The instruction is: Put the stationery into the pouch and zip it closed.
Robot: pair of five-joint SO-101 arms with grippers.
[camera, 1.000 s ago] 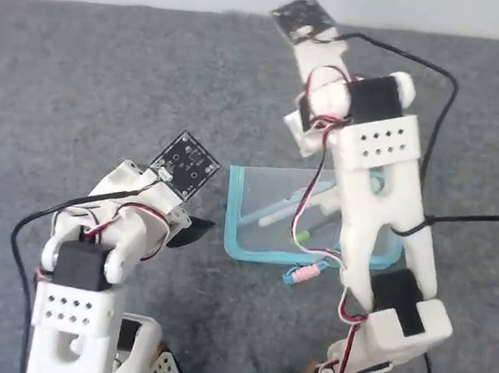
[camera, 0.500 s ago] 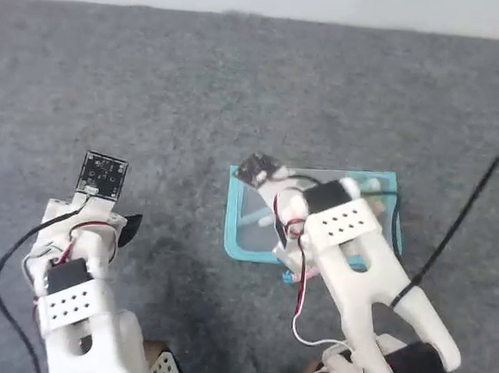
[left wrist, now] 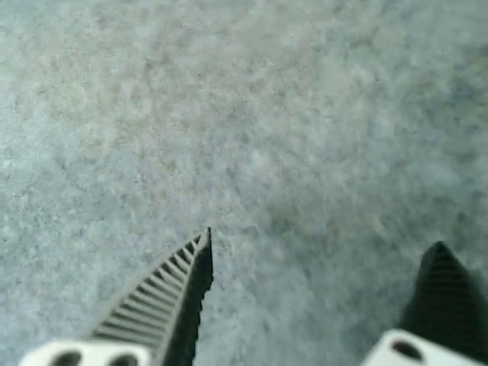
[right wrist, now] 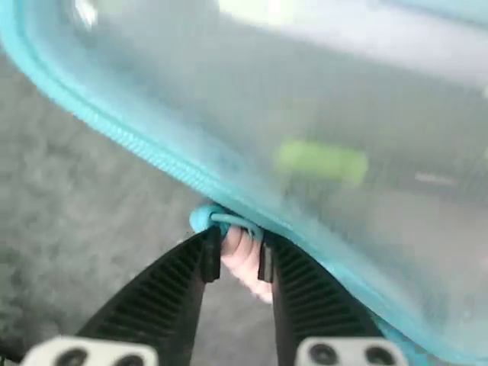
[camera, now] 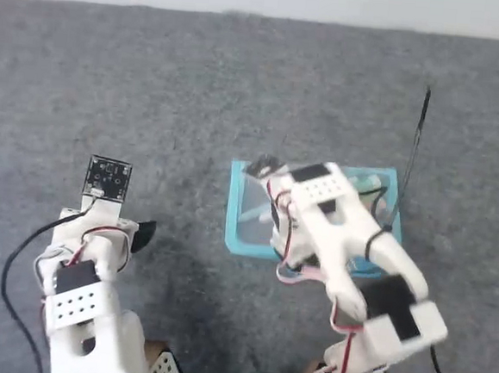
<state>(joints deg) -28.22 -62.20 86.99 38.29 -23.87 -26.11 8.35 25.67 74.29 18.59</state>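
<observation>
Stationery is looking already inside the pouch (camera: pixel 244 214), which is lying centre-right of the high view on the grey mat (camera: pixel 154 84). A green item (right wrist: pixel 320 162) and pale pen-like shapes are showing through its clear wall. So loading is probably done and zipping is the part in hand.

The right gripper (right wrist: pixel 235 253) is around the pink zipper pull (right wrist: pixel 245 276) at the pouch's teal edge, fingers part open, not yet closed on it. Zip teeth toward the upper left of the right wrist view are looking meshed. How much of the zip is closed overall, cannot tell. What is left, as a judgement: running the pull along the rest of the edge, if any is open, then letting go.

The left gripper (left wrist: pixel 320 252) is hanging released, fingers wide apart, over bare mat at the lower left of the high view, well apart from the pouch.

Versus a second ago: the right arm (camera: pixel 333 219) was stretching up past the pouch toward the top of the frame and is now folding down low over it. The left arm (camera: pixel 82 277) was sitting just beside the pouch's left edge and is now pulled back to the lower left. The pouch is staying roughly where it was.
</observation>
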